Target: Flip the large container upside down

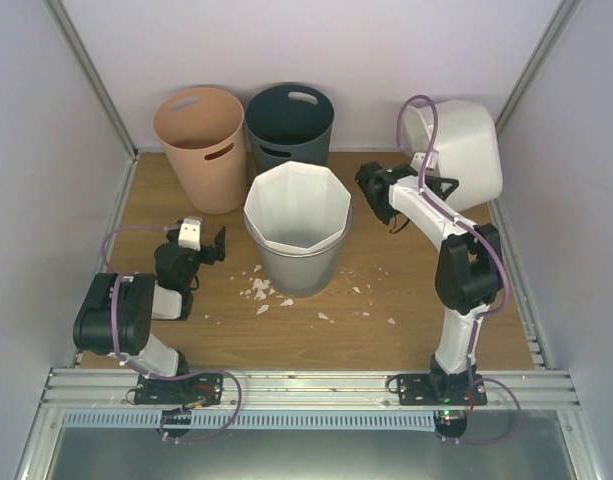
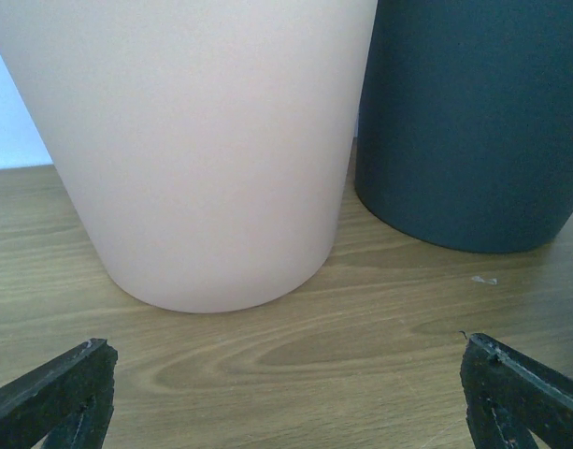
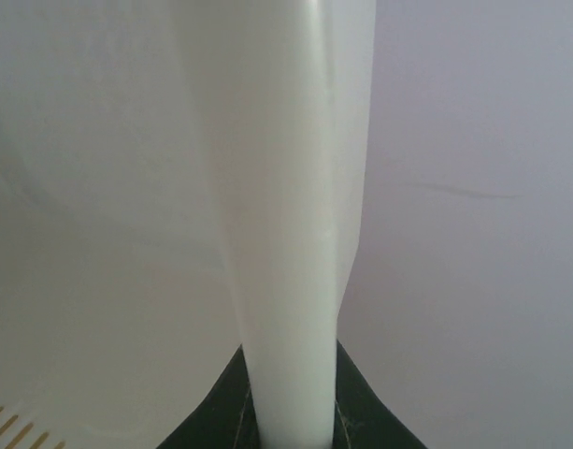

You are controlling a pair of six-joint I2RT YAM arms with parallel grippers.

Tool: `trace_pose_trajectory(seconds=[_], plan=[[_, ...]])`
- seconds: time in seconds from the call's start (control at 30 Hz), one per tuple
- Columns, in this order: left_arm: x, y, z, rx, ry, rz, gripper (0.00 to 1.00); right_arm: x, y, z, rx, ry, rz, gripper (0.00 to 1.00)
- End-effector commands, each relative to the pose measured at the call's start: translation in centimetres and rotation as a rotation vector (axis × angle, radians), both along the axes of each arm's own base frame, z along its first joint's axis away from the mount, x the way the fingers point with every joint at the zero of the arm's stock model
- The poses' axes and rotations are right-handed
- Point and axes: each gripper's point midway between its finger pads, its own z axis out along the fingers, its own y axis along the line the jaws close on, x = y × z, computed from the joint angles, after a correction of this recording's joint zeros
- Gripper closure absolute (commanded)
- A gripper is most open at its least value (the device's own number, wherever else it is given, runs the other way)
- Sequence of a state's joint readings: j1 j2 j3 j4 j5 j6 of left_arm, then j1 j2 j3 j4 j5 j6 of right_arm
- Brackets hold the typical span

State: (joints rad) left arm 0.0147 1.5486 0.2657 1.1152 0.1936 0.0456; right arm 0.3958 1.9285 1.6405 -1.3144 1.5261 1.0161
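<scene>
At the far right, the large container (image 1: 464, 148) hangs clear of the tabletop (image 1: 406, 290), tipped onto its side, mouth seemingly toward the left. The right fingers (image 3: 365, 416) are nearly closed, pinching its wall, as the wrist view shows up close. So the lift and roughly half the turn look done. Rolling it right over and setting it down mouth-first is what's left. The left fingers (image 2: 52, 393) gape wide and empty, facing the peach bin (image 2: 202, 140).

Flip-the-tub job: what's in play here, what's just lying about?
In play: large container, held up off the table; right gripper, clamped on its edge.
Lying about: peach bin; dark bin; white faceted bin; grey bin; white scraps; left gripper, open, idle.
</scene>
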Motion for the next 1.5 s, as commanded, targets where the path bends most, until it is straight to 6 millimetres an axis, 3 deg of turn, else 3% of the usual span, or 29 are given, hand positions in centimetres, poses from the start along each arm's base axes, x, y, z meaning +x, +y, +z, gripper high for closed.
trace_pose_trajectory(seconds=[0.0, 0.2, 0.57, 0.77, 1.0, 1.13, 1.23, 1.47], plan=[[0.5, -0.2, 2.0, 0.018, -0.085, -0.004, 0.01, -1.4, -0.3, 4.6, -0.008, -0.25, 0.008, 0.99], [0.5, -0.2, 2.1, 0.018, -0.086, -0.007, 0.01, -3.1, -2.1, 4.6, 0.054, -0.414, -0.019, 0.99], [0.5, -0.2, 2.0, 0.018, -0.085, -0.007, 0.01, -8.3, -3.4, 8.1, 0.195, -0.731, 0.0, 0.99], [0.6, -0.2, 2.0, 0.018, -0.085, -0.006, 0.01, -9.6, -2.0, 10.8, 0.256, -0.794, 0.06, 0.99], [0.6, -0.2, 2.0, 0.018, -0.085, -0.006, 0.01, -9.8, 1.2, 14.5, 0.303, -0.783, 0.157, 0.99], [0.6, -0.2, 2.0, 0.018, -0.085, -0.008, 0.01, -10.2, 1.5, 15.9, 0.289, -0.742, 0.175, 0.99], [0.6, -0.2, 2.0, 0.018, -0.084, -0.008, 0.01, -9.7, 0.6, 15.1, 0.223, -0.653, 0.139, 0.99], [0.5, -0.2, 2.0, 0.018, -0.084, -0.006, 0.01, -9.9, -2.8, 10.3, 0.137, -0.56, 0.038, 0.99]])
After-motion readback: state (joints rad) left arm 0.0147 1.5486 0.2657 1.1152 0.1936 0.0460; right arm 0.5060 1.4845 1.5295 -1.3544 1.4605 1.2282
